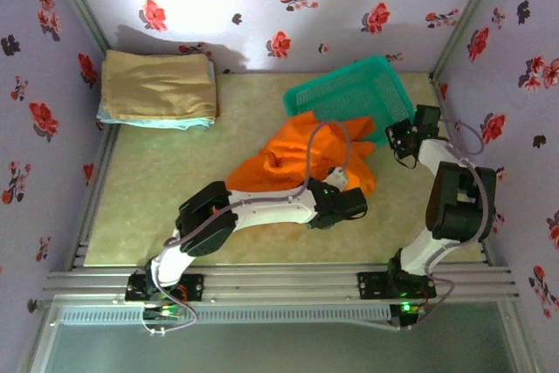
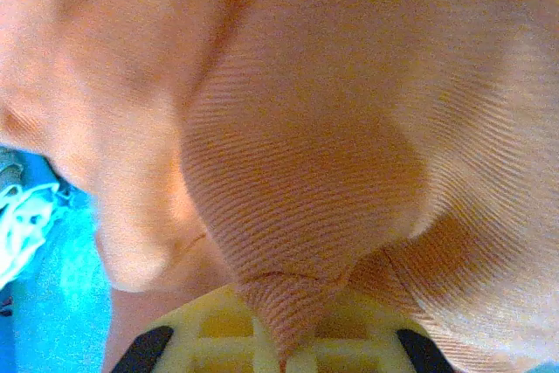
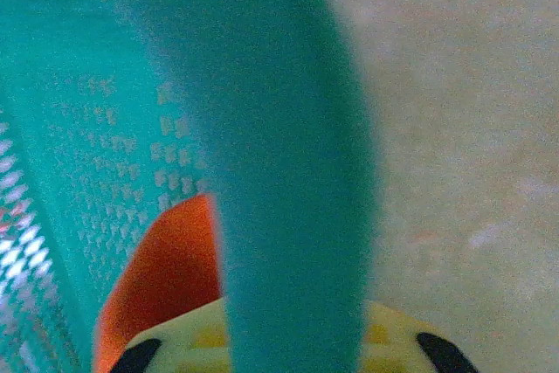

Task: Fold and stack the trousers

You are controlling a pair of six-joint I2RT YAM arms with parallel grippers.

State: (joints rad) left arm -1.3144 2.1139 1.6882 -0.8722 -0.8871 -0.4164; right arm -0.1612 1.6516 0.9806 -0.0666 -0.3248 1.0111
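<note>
Clenches left tool (image 2: 284,348) on a trousers (image 2: 297,155) fold beside the basket (image 1: 349,89), seemingly to drag them clear, and clamps right tool (image 3: 288,347) on the basket's rim, holding it tipped.

The beige table (image 1: 148,216) carries a tan folded cloth (image 1: 157,85) over a light blue cloth (image 1: 148,122) at its far left corner, crumpled orange trousers (image 1: 288,163) mid-table, and a teal basket (image 1: 349,93) near the far right corner.

From above I look down on the whole table (image 1: 175,181); my wrist cameras sit very close, left against the trousers (image 2: 306,172), right against the basket (image 3: 288,172), both shared overhead.
</note>
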